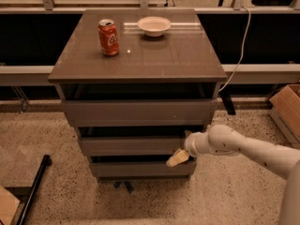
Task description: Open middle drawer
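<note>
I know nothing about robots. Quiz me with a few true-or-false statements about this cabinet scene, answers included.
1. A red soda can stands upright on the cabinet top. True.
2. The white bowl sits inside a drawer. False: it rests on the cabinet top, beyond the can.
3. The robot's tool is at the right-hand end, as seen, of the middle drawer. True.
4. The tool is holding the can. False: it is low down by the middle drawer's front, well apart from the can.
5. A cardboard box stands on the cabinet. False: it is on the floor at the picture's right edge.
</note>
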Tool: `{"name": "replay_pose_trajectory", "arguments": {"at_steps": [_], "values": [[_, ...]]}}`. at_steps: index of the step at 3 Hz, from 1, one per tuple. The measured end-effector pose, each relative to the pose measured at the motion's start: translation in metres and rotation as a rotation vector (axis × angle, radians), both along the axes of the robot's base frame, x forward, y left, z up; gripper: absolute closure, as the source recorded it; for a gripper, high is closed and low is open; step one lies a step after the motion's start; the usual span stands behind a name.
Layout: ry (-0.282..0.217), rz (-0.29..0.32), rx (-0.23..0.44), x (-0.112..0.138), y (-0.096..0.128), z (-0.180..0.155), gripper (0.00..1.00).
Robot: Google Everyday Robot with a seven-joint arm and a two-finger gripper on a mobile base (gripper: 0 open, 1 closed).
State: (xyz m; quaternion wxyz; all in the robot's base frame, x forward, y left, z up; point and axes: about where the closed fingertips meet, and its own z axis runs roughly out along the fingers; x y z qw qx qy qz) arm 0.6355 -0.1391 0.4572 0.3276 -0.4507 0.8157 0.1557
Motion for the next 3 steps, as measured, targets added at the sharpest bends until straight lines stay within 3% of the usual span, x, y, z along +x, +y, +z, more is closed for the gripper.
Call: {"name": "replay_pose_trajectory", "arguments": {"at_steps": [1, 2, 3], "values": [[0.015, -0.018, 0.018, 0.016, -0.001, -0.019, 0.0], [0.055, -0.018, 0.048, 0.009, 0.005, -0.031, 0.17], [0.06, -0.019, 0.052, 0.007, 0.005, -0.031, 0.4]]}}
